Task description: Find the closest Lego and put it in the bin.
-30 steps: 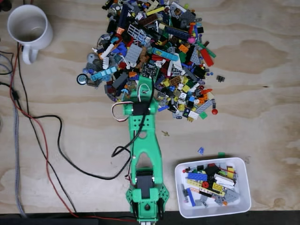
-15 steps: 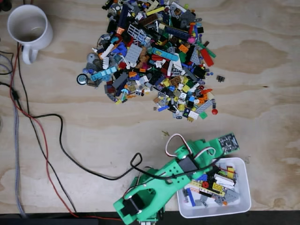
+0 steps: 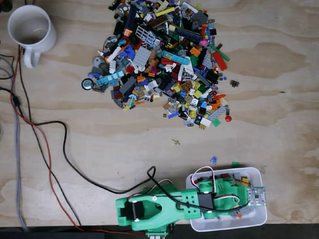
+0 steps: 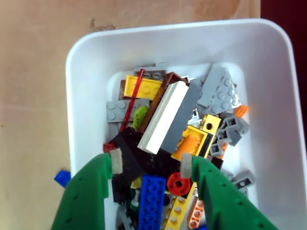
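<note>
The white bin sits at the table's front right in the fixed view, holding several mixed Lego pieces. My green gripper hangs over it, its fingertips mostly hidden beneath the wrist and camera board. In the wrist view the gripper is open, both green fingers spread above the bin, with nothing clamped between them. Under them lie a blue brick, a red round piece and a white-and-grey plate. The big Lego pile lies at the far middle of the table.
A white mug stands at the far left. Black and red cables run down the left side towards the arm base. Small loose pieces, blue, green and tan, lie between pile and bin. The table's front edge runs just below the bin.
The arm swung from the near edge of the pile back and to the right. It now lies along the front edge with the gripper over the bin.
</note>
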Controlling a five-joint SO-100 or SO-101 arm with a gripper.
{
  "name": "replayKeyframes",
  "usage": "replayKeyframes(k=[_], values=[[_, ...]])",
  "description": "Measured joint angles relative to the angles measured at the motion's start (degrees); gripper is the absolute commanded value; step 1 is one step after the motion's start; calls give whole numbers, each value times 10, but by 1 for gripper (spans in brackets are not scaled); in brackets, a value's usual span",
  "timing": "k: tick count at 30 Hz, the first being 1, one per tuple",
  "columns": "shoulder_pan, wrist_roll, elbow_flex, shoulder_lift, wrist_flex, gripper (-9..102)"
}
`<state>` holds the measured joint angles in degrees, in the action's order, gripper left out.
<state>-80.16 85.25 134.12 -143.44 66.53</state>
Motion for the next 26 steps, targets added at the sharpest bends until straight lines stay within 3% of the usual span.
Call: replayKeyframes(k=[6,13,18,22,26], values=[[89,-50,-66,5,1,16],[512,-118,-161,71,20,16],[731,-168,-181,132,44,16],[833,-199,-181,153,55,16],[872,-212,-181,169,55,16]])
